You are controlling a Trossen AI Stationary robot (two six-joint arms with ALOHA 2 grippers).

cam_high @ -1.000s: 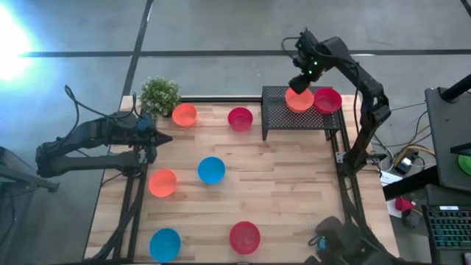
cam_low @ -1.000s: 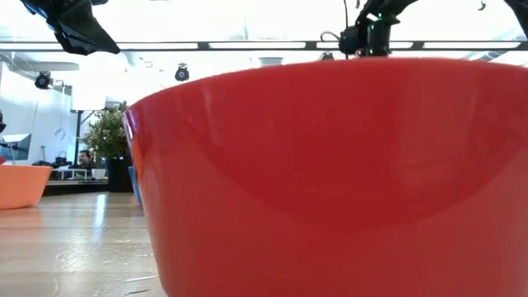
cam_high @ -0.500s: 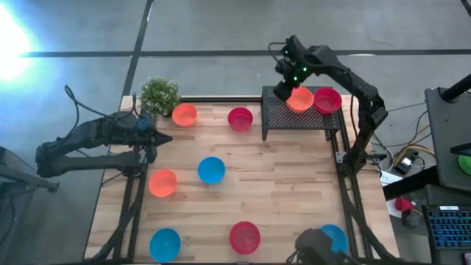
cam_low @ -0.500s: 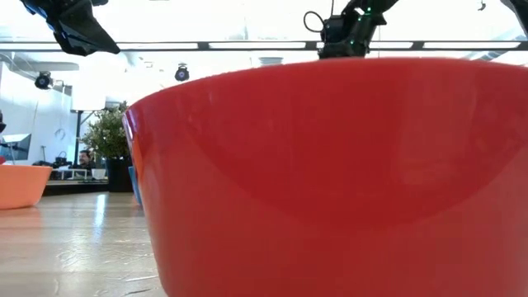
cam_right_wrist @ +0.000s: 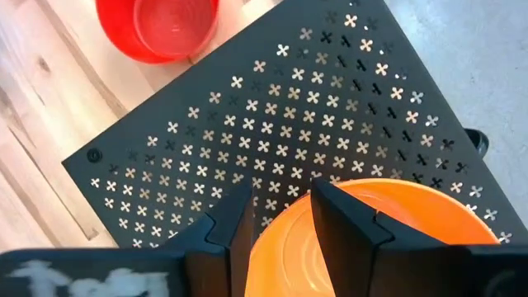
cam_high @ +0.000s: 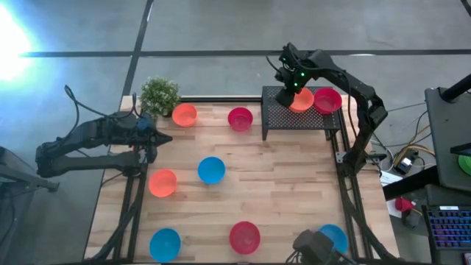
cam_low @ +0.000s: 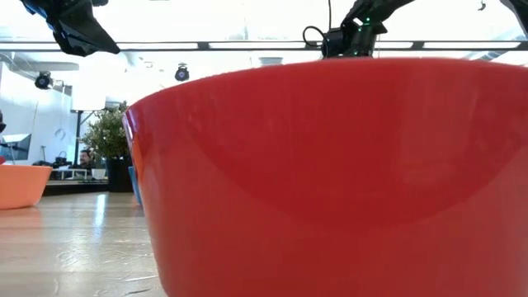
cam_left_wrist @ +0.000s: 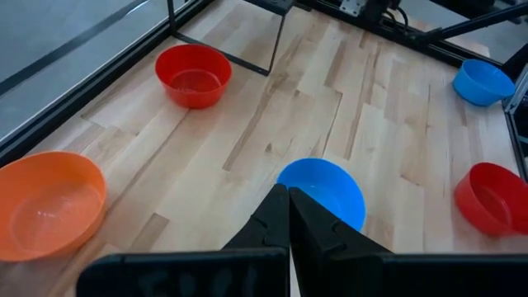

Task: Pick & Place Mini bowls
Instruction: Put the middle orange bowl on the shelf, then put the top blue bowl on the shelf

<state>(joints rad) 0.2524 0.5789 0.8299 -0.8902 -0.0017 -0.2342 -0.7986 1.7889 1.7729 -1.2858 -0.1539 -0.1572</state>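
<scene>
Several mini bowls lie on the wooden table: orange [cam_high: 185, 115], red [cam_high: 240, 118], blue [cam_high: 211, 170], orange [cam_high: 163, 182], blue [cam_high: 165, 244], red [cam_high: 244, 237] and blue [cam_high: 333, 237]. Another orange bowl [cam_high: 303, 100] and a red bowl [cam_high: 327, 101] sit side by side on the black perforated shelf [cam_high: 283, 116] at the far right. My right gripper [cam_high: 288, 91] is open over the orange bowl's left rim. My left gripper [cam_high: 158, 138] is shut and hovers by the table's left edge, holding nothing. My right gripper [cam_right_wrist: 282, 216] comes from above and straddles the orange bowl's rim [cam_right_wrist: 276, 239]. One finger [cam_right_wrist: 231, 227] stands outside the bowl, the other [cam_right_wrist: 346, 223] over its inside. I cannot tell whether either finger touches it. The bowl sits on the shelf [cam_right_wrist: 247, 140].
A small green potted plant [cam_high: 159, 94] stands at the far left corner. A dark object [cam_high: 313, 249] sits at the near edge beside the blue bowl. In the low view the near red bowl [cam_low: 330, 181] fills most of the picture. A blue bowl stands near the middle of the table.
My right gripper has moved toward the table's left over the shelf and has turned. The orange bowl has stayed on the shelf beside the red one. A blue bowl has come into view at the table's near right corner.
</scene>
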